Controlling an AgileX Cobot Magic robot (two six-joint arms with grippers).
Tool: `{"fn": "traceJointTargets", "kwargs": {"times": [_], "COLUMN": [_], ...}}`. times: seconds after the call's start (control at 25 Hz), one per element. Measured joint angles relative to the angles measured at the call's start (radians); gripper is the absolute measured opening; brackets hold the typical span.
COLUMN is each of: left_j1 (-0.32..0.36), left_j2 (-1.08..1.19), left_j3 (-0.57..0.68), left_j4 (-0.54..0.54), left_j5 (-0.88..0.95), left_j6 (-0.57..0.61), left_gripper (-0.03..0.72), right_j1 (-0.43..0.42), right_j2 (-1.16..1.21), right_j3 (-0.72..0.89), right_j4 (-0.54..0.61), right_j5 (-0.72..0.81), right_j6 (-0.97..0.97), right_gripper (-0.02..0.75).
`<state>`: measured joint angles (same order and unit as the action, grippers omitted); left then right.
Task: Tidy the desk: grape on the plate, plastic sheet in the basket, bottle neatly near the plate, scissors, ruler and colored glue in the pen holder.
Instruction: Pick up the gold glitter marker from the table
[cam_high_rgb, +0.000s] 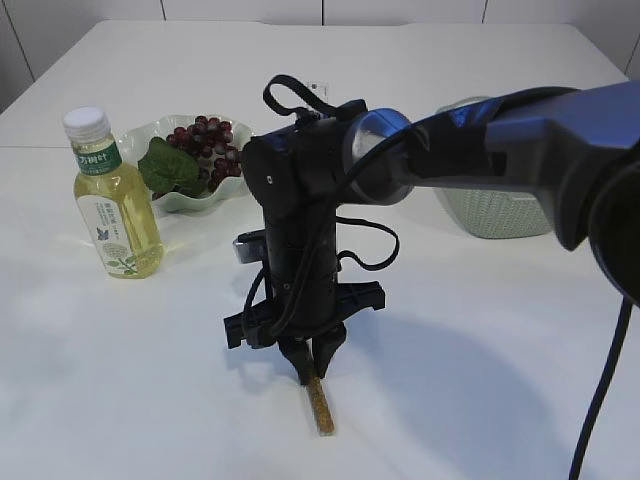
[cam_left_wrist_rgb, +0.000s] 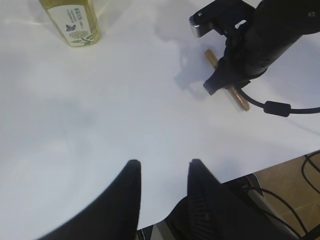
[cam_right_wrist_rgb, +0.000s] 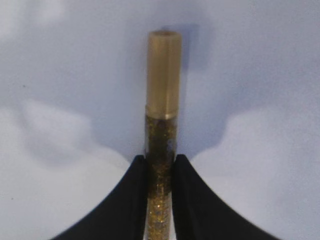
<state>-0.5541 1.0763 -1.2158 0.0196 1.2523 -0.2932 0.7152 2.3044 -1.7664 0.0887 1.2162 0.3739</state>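
Here the colored glue is lying flat on the white table, a slim stiff tube with glittery gold-brown filling and a smooth, paler tan cap. In the exterior view it is sitting toward six o'clock on the desk, its near end pointing at the camera. The right gripper is reaching straight down over it, and its black fingers are pressing against both sides of the glitter-filled barrel just below the cap, so it is gripping the tube (though the tube is not yet leaving the surface). I judge the tube to be light, rigid and rather slick, likely to roll or pivot if pinched off-centre; taking hold across the barrel near the middle looks sounder than on the smooth cap.

Moving outward, the bottle of pale yellow drink is standing upright at about ten o'clock, glossy plastic with a white ribbed cap. Just behind it, toward eleven o'clock, the wavy-rimmed plate is holding dark red grapes with a green leaf. The woven pale green basket is sitting at about two o'clock. The left gripper is hovering over bare table, jaws parted, holding nothing.
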Motion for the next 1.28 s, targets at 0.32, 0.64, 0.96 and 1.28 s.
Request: {"fn": "traceJointTargets", "kwargs": {"times": [0.32,0.64,0.96,1.28], "left_j1": [0.000,0.000,0.000,0.000], "left_j2": [0.000,0.000,0.000,0.000], "left_j3": [0.000,0.000,0.000,0.000], "left_j4": [0.000,0.000,0.000,0.012], "left_j5": [0.000,0.000,0.000,0.000], "left_j6": [0.002,0.002,0.002,0.002], "left_gripper": [0.239,0.239,0.239,0.239], "right_j1": [0.000,0.000,0.000,0.000], "right_j2": [0.000,0.000,0.000,-0.062], "right_j3": [0.000,0.000,0.000,0.000], "right_j4": [0.000,0.004,0.071,-0.019], "right_j5": [0.000,0.000,-0.001,-0.001], "right_j6": [0.000,-0.042,-0.139,-0.166], "right_gripper": [0.132,0.130,0.129,0.128]}}
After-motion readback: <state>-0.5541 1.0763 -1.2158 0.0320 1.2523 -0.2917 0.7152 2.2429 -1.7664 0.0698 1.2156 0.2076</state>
